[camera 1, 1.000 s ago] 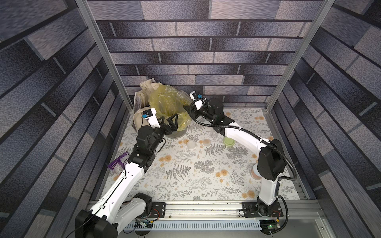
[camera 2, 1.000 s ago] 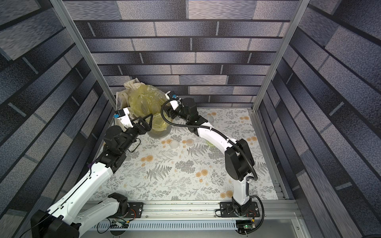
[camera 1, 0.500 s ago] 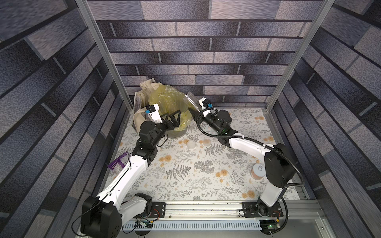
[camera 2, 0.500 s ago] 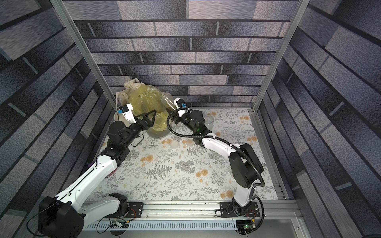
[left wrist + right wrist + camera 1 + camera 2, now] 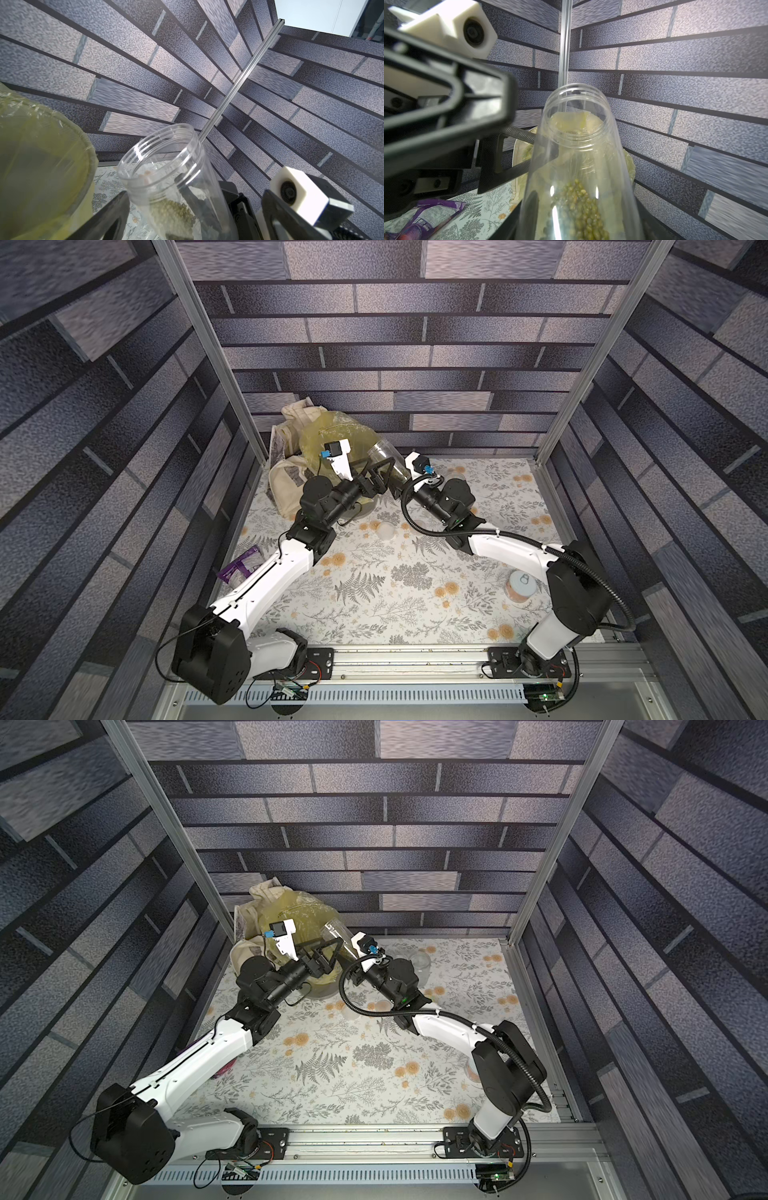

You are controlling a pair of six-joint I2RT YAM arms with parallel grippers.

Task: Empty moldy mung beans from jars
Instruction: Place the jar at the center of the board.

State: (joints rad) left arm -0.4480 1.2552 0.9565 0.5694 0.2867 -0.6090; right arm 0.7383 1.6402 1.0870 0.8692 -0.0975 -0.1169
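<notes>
Right pincer clenched on the lower body of the tall clear jar, one of two jars in sight, its lid off. The jar's long axis is tilted: base low in the grip, open mouth raised and aimed toward the far-left corner, where one grey bin stands lined with a yellow bag. One mass of olive-green mung beans lies along the jar's lower wall, well short of the threaded mouth. Left pincer hangs fully released just beside the jar, a finger on either side of it in the left wrist view; whether either finger touches the plastic cannot be told.

The short clear jar stands on the floral desk just behind the right arm's wrist. One frosted white lid lies on the desk between the two arms. One pinkish can with a pull-tab top stands near the right arm's elbow, one purple packet lies at the desk's left edge beside the left arm, and one beige cloth bag sits against the bin.

Both wrist views show the beans grain by grain; in both top views the jar's load is only a dark tint. Only the top views take in the can, the short jar and the lid. The right wrist view catches the packet and the left pincer from the side; the left wrist view gives the bin's rim and the right arm's white camera block
</notes>
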